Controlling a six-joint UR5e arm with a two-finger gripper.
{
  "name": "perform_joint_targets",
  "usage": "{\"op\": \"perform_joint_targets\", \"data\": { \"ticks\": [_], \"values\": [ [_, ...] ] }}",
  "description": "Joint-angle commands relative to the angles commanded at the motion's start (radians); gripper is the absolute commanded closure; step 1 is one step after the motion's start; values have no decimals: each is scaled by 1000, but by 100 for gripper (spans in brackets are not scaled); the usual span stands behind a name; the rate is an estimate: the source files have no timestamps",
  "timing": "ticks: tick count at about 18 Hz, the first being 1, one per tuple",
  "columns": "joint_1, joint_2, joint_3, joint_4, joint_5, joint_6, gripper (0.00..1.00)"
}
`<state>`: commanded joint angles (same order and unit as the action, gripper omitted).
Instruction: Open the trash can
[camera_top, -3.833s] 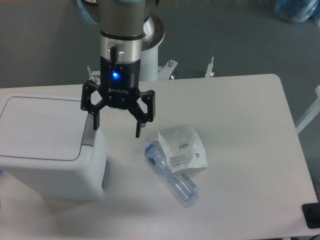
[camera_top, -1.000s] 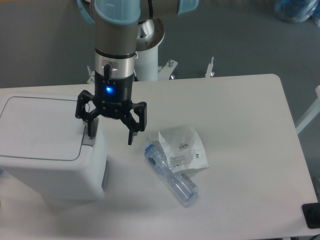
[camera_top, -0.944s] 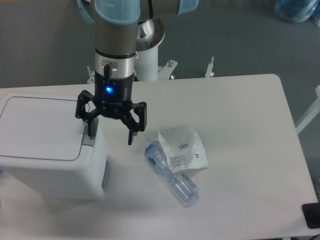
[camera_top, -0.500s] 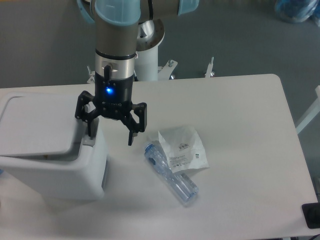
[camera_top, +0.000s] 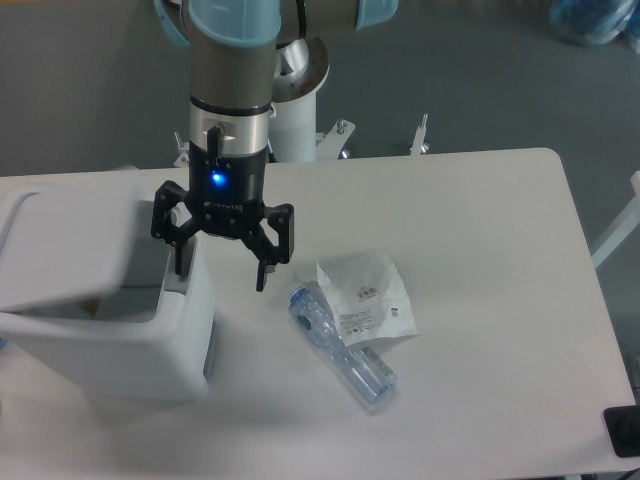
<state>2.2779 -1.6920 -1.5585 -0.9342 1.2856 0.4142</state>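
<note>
White bin (camera_top: 120, 345) with white lid (camera_top: 70, 240), grey tab (camera_top: 176, 283). Black gripper (camera_top: 221, 277) with blue LED lit, silver wrist, pale blue arm joint. Clear bluish bottle (camera_top: 342, 348), white packet (camera_top: 365, 295) with dark print, white table (camera_top: 480, 300), grey floor.

Legible text, one item: a pale brand word printed across the black body of the gripper (camera_top: 220, 270), just under its lit blue lamp; the letters are too small to read with certainty.

Printed matter, illegible: the clear plastic bag (camera_top: 366, 297), on the table to the right of the gripper and beside the bottle (camera_top: 342, 347), carries a white label with small dark marks and lines of fine print, too small to make out.

No other lettering, numbers or signs can be read.
</note>
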Motion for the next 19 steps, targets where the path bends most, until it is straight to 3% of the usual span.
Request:
{"op": "perform_joint_targets", "data": {
  "ticks": [4,11,19],
  "values": [
    [29,2,0,0,-28,0,0],
    [146,0,28,8,-19,20,0],
    [239,-9,15,8,11,190,0]
  ]
}}
